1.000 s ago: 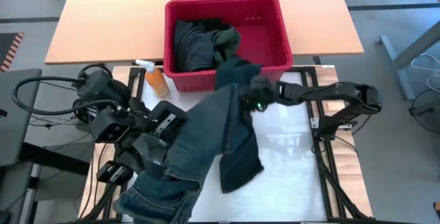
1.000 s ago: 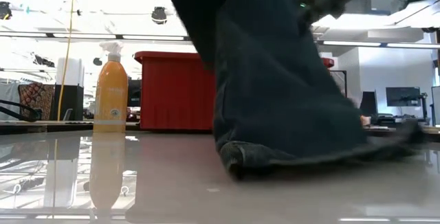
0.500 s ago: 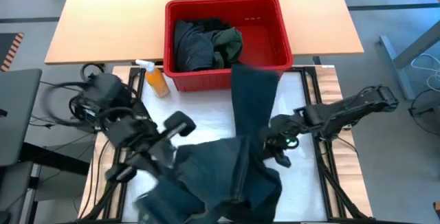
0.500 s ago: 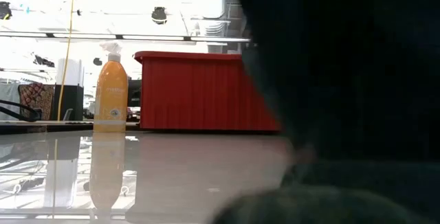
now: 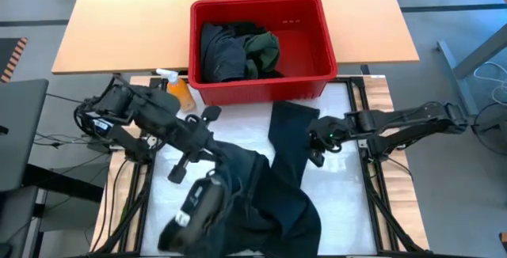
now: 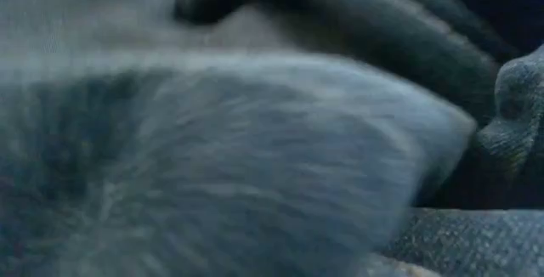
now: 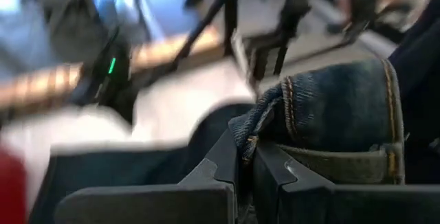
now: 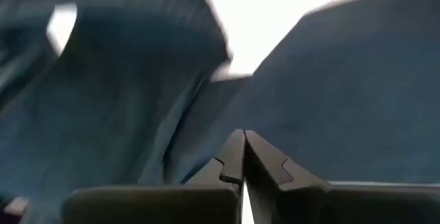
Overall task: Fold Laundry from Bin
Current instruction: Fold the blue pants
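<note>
A pair of dark blue jeans (image 5: 277,183) lies crumpled across the white table. One leg (image 5: 293,119) reaches toward the red bin (image 5: 257,3), which holds charcoal (image 5: 222,52) and green (image 5: 263,52) laundry. My left gripper (image 5: 222,171) hangs above the table's left side and is shut on a bunched part of the jeans (image 7: 330,114). My right gripper (image 5: 315,149) hovers at the right edge of that leg. Its fingers (image 8: 242,141) are shut in front of denim. In the low view, denim (image 6: 255,141) fills the picture. My left gripper pinches a stitched, folded edge of the jeans (image 7: 258,131) between its two fingers, in several layers. The fingers slant slightly downward from the table's left. The bunch stands up past the fingertips, and the rest of the jeans trails onto the table. Whether my right gripper touches the jeans, I cannot tell.
An orange spray bottle (image 5: 178,90) stands at the bin's near left corner. A wooden table (image 5: 119,20) bears the bin beyond the white work surface. Bare white surface (image 5: 341,202) shows at the near right.
My left gripper has sunk and tipped forward, and the jeans have dropped from a hanging spread into a heap on the table, now covering the low camera. My right gripper has drawn back from the bin's near wall toward the right. The leg it held up lies flat.
</note>
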Controlling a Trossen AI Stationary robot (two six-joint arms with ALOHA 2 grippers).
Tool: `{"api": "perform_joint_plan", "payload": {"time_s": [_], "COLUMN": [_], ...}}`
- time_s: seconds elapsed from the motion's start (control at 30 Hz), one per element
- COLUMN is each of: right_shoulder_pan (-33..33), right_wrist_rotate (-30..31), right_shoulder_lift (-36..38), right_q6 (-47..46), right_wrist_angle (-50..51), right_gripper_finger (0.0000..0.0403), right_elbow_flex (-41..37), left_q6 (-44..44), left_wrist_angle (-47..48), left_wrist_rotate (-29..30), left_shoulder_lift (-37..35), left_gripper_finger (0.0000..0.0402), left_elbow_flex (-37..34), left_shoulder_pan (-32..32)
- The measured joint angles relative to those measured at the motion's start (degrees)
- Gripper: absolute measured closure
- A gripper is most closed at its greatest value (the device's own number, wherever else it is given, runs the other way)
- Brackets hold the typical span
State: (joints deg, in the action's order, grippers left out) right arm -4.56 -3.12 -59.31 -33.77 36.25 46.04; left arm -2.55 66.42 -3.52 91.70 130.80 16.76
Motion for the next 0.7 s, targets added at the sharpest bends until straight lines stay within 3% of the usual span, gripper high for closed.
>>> {"api": "perform_joint_plan", "payload": {"time_s": [0.13,0.3,0.43,0.7], "right_shoulder_pan": [-6.4,-16.4,-21.6,-25.0], "right_wrist_rotate": [-5.4,-0.4,3.4,3.3], "right_shoulder_lift": [0.0,-1.6,-4.7,-16.1], "right_q6": [-8.5,-17.0,-23.9,-31.3], "right_wrist_angle": [-6.1,-5.4,-6.6,-12.6], "right_gripper_finger": [0.0323,0.0269,0.0224,0.0150], "right_elbow_flex": [-2.8,-3.0,-3.0,-3.0], "left_q6": [3.4,5.4,6.3,5.2], "left_wrist_angle": [8.3,9.0,6.0,-3.1], "left_wrist_rotate": [3.6,6.4,8.0,7.0], "left_shoulder_lift": [-0.7,-6.4,-11.1,-19.4], "left_gripper_finger": [0.0401,0.0401,0.0401,0.0401], "left_elbow_flex": [-0.2,-4.2,-10.5,-23.9], "left_shoulder_pan": [0.4,0.7,0.7,0.7]}}
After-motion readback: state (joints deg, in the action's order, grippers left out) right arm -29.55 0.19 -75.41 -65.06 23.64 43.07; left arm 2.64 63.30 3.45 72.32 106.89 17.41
